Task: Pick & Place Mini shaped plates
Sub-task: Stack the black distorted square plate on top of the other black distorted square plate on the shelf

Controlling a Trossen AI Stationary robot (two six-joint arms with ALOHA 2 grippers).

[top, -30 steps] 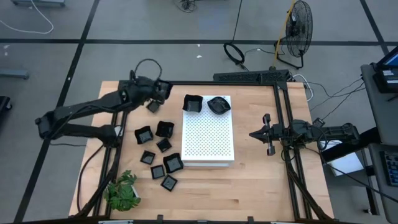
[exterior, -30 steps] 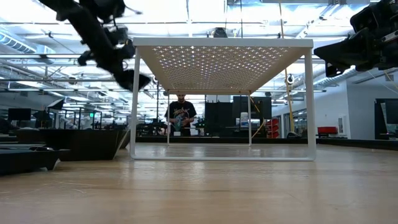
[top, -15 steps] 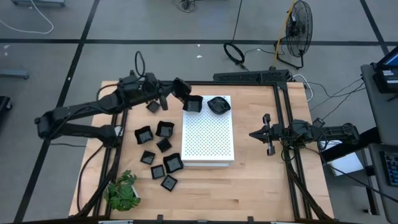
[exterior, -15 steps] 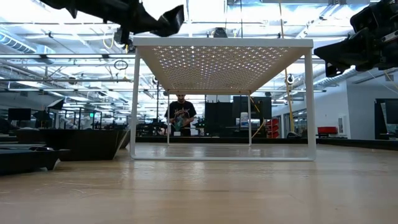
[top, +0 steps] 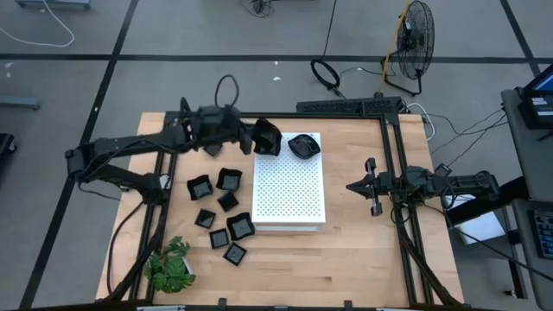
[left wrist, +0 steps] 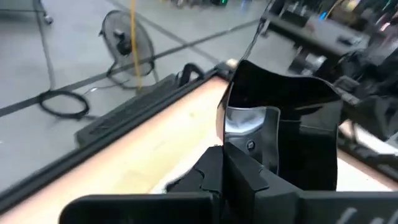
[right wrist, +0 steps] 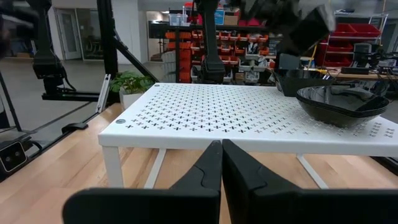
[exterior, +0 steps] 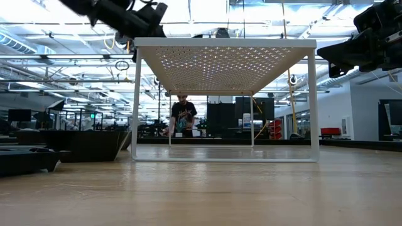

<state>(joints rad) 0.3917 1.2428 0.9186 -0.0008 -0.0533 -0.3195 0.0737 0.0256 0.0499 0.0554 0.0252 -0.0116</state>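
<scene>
Black square plate [top: 267, 136], clamped in the left gripper [top: 256, 136], has swung from table's edge to the rack's [top: 289, 194] far corner beside the round dish [top: 303, 145], so release looks near, while the right gripper [top: 373, 186] waits, fingers together.

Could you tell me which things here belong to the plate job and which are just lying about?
Job:
- square plate in the left pincer
- rounded plate on the white perforated board
- loose plates on the table

Lying about:
- potted plant
- fan
- idle right pincer
</scene>
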